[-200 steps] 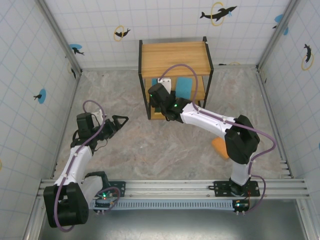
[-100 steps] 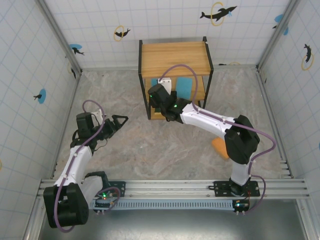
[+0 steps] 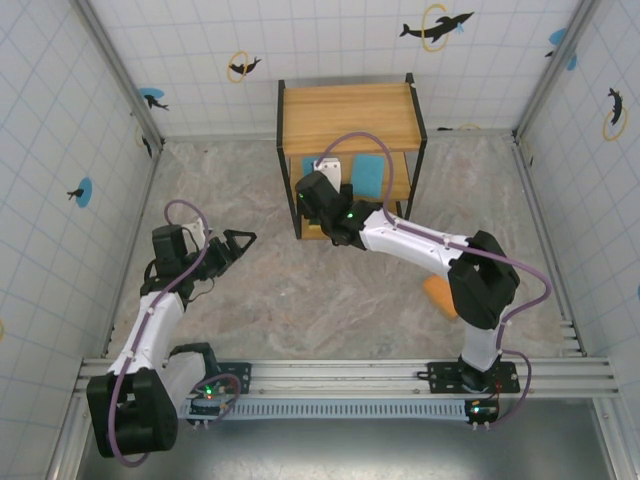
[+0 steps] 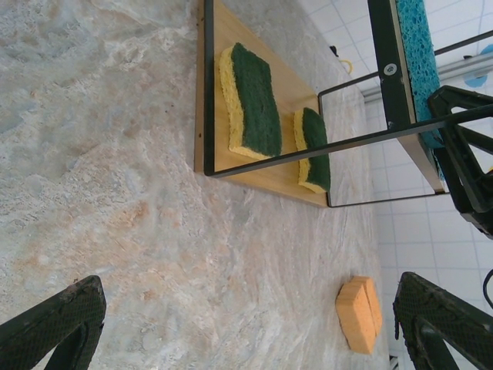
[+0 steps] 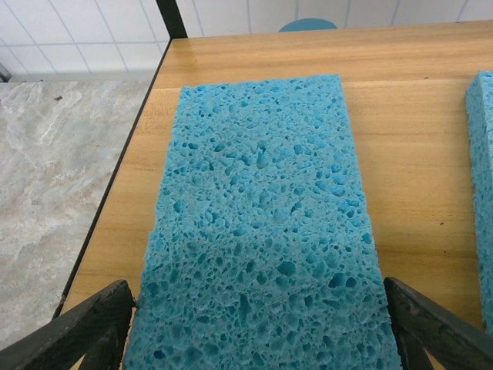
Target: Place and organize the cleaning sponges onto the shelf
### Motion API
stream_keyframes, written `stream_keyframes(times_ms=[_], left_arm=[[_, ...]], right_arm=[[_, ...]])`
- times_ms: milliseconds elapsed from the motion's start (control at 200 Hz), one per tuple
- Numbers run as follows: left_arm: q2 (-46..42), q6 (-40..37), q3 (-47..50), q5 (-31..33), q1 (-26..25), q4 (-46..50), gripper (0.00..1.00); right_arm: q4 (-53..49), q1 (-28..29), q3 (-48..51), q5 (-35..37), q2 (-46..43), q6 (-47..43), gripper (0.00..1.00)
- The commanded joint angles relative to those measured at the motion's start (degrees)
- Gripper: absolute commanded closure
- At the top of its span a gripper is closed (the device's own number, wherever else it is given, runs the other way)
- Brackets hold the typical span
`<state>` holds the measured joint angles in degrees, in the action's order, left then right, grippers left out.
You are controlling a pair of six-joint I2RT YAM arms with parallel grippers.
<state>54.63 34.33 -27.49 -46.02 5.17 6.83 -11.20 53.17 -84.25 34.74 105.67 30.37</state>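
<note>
Sponge (image 5: 262,193) by shelf (image 5: 416,116) edge, right gripper (image 5: 256,289) — seemingly clear

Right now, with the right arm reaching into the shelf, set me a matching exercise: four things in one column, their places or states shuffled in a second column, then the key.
Things
1. green sponges
2. blue sponge
3. orange sponges
4. left gripper

Places or states
A. on the table, off the shelf
B. open, holding nothing
C. side by side on the shelf's lowest board
D. flat on a higher board, between the fingers of the right gripper

Pairs: 1-C, 2-D, 3-A, 4-B
</note>
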Motion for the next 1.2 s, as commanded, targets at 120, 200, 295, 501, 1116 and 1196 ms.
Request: stream_keyframes(times_ms=[120, 200, 295, 501, 1116, 1196], left_arm=[[-0.85, -1.21, -1.69, -0.04, -0.39, 0.70, 0.02], [-0.97, -1.31, -1.77, -0.05, -0.25, 0.83, 0.02], [-1.01, -1.36, -1.87, -0.03, -0.24, 0.82, 0.02], [-0.98, -1.59, -1.83, -0.08, -0.25, 1.07, 0.03], [-1.19, -1.55, -1.80, 0.11, -0.25, 1.03, 0.02], [-1.16, -1.59, -1.82, -0.19, -0.25, 1.05, 0.02]], right_arm=[[2.94, 0.89, 2.28, 1.90, -3.65, -1.27, 0.14], [2.96, 0.97, 2.77, 2.34, -4.44, -1.58, 0.14], [2.86, 1.02, 3.53, 2.98, -5.52, -2.42, 0.12], [2.10, 1.25, 5.41, 3.85, -8.46, -5.59, 0.10], [-14.95, 0.47, 12.59, -9.46, -26.20, -11.56, 0.04], [-22.08, -1.38, 13.16, -12.87, -29.35, -9.18, 0.02]])
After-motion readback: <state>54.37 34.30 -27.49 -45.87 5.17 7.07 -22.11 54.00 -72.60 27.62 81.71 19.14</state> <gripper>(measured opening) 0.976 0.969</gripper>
